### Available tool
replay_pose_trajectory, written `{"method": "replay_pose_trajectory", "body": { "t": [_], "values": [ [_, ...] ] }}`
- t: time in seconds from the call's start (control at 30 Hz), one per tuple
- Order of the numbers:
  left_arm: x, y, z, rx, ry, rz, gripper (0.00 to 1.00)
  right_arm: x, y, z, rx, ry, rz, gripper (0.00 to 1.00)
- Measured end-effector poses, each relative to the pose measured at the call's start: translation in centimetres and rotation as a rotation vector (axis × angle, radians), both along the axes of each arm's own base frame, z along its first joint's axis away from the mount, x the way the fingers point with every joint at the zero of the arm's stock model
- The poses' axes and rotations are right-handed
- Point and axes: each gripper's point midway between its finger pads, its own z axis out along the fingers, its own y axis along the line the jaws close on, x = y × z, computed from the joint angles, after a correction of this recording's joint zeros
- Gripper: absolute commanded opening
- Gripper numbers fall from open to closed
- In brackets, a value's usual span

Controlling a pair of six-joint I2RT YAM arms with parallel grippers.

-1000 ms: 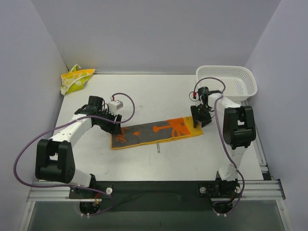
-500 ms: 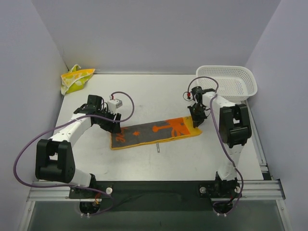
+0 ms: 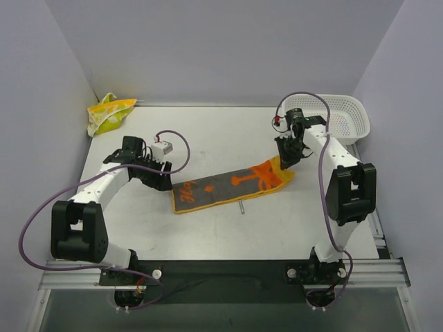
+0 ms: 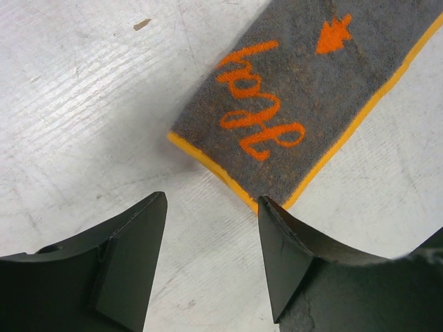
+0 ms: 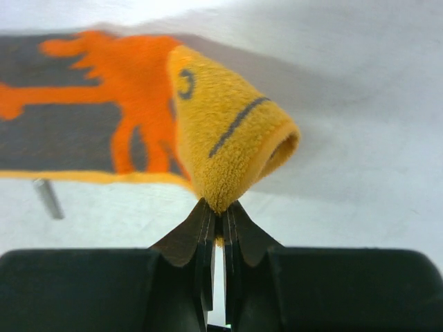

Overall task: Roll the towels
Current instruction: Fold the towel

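Slippage is my first worry. The right gripper has its jaws pressed together on only the very tip of the orange towel, and that pinched corner is lifted and curled over while the rest lies flat near the middle of the table. A thin bite like that could let go as soon as I start turning the cloth.

Since only one corner is held, I expect the roll would start crooked and come out as a cone, not a cylinder.

The left gripper sits at the towel's 8 o'clock end with its jaws spread and holding nothing. The towel's corner lies just ahead of its fingertips, though I cannot tell how high they are above the table. That end is not pinned, so a pull from the right may drag the whole strip instead of rolling it.

A small grey tag is attached to the towel's 6 o'clock edge, and I think it could snag.

The towel has bare table on its 12 o'clock and 6 o'clock sides. The white basket sits in the 2 o'clock corner, near the right arm's wrist and cable, so a swing that way is tight. The yellow towel is bunched in the 10 o'clock corner against the wall, well apart and not yet rolled.
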Motion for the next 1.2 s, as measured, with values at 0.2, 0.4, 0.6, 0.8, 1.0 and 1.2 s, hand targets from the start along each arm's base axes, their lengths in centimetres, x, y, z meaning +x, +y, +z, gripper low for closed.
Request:
{"method": "replay_pose_trajectory", "body": {
  "t": [0.2, 0.4, 0.6, 0.8, 1.0, 1.2],
  "values": [
    [0.4, 1.3, -0.3, -0.029, 0.03, 0.061, 0.67, -2.6, 7.9, 1.6, 0.107, 0.007, 0.193, 0.0],
    [0.2, 2.2, -2.1, -0.061, 0.113, 0.103, 0.66, -4.8, 14.4, 2.3, 0.181, 0.039, 0.344, 0.0],
    [-0.2, 1.7, -3.3, -0.085, 0.177, 0.109, 0.63, -4.8, 18.8, 1.2, 0.213, 0.073, 0.411, 0.0],
    [-0.5, 1.7, -3.8, -0.087, 0.203, 0.112, 0.63, -5.0, 21.2, -1.0, 0.208, 0.122, 0.424, 0.0],
    [-0.5, 1.7, -3.8, -0.087, 0.204, 0.111, 0.63, -5.4, 22.0, -1.8, 0.206, 0.142, 0.429, 0.0],
    [-0.5, 1.7, -3.8, -0.087, 0.205, 0.112, 0.63, -4.8, 22.8, -1.6, 0.214, 0.129, 0.428, 0.0]
  ]
}}
